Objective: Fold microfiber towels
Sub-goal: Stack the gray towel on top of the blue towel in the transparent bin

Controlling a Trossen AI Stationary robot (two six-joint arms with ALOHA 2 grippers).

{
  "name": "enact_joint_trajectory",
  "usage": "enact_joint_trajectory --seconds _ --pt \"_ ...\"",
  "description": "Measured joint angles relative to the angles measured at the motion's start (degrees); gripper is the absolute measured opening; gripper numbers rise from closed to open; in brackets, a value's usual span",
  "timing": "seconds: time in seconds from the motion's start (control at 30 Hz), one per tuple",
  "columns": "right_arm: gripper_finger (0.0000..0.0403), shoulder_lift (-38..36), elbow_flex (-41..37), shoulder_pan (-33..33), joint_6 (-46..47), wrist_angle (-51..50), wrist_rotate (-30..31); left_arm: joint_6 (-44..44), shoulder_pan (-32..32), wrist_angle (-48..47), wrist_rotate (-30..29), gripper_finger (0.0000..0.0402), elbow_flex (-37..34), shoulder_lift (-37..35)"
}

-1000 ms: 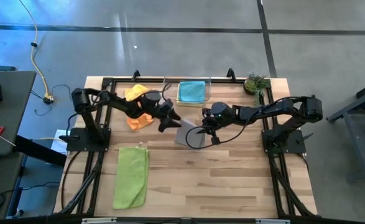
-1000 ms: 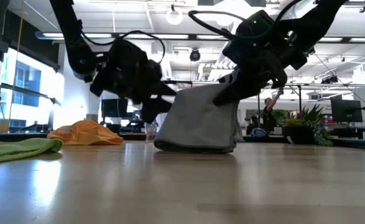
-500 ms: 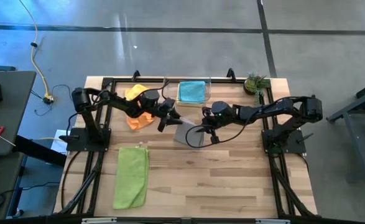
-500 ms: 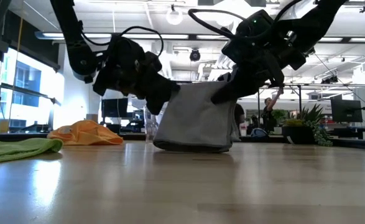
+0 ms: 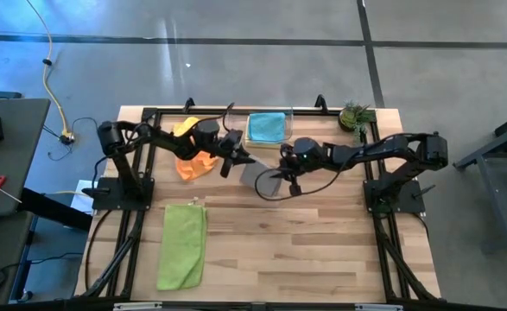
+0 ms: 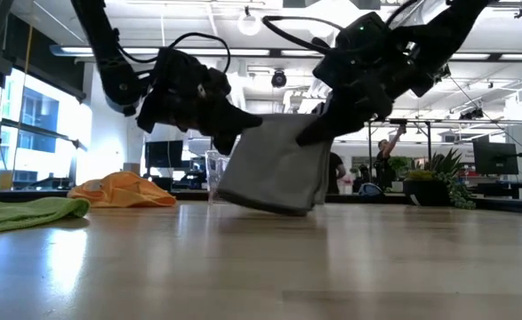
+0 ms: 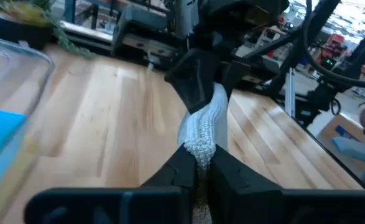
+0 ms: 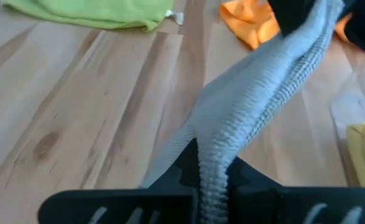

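Both hands (image 6: pixel 243 124) now on lifted grey towel (image 6: pixel 274 169)

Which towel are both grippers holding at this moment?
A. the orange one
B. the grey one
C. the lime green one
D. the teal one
B: the left gripper and the right gripper each pinch a top corner of the grey towel, lifting it off the table.

Wooden table (image 5: pixel 305 250), lime towel (image 5: pixel 182 244), orange towel (image 5: pixel 193 162)
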Motion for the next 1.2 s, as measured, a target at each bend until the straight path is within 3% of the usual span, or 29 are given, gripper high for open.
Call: enact_joint_trajectory --seconds 0.13,0.27,0.5,0.83,1.0,1.2 --pt "0.0 0.0 2.9 -2.0 0.9 -4.7 0.2 -1.3 1.7 -0.3 0.0 0.0008 1.1 -0.3" --pt "0.0 0.0 6.7 -4.8 1.0 -9.6 4.1 -1.5 4.0 -0.5 -1.2 0.0004 1.5 -3.3" --pt "0.0 0.0 16.0 -12.7 2.0 -16.8 4.4 -1.9 10.3 -3.1 -8.4 0.0002 1.6 -8.6" --pt "0.0 8.2 31.2 -24.8 11.6 -27.9 -5.7 -4.9 15.3 -17.3 -14.9 0.0001 10.2 -8.1" --pt "0.0 14.2 35.4 -26.2 14.8 -32.4 -8.7 -6.6 16.1 -23.2 -16.3 0.0 11.9 -6.7" --pt "0.0 14.6 36.1 -27.0 18.2 -33.4 -10.5 -7.5 16.6 -23.4 -16.7 0.0 12.0 -6.8"
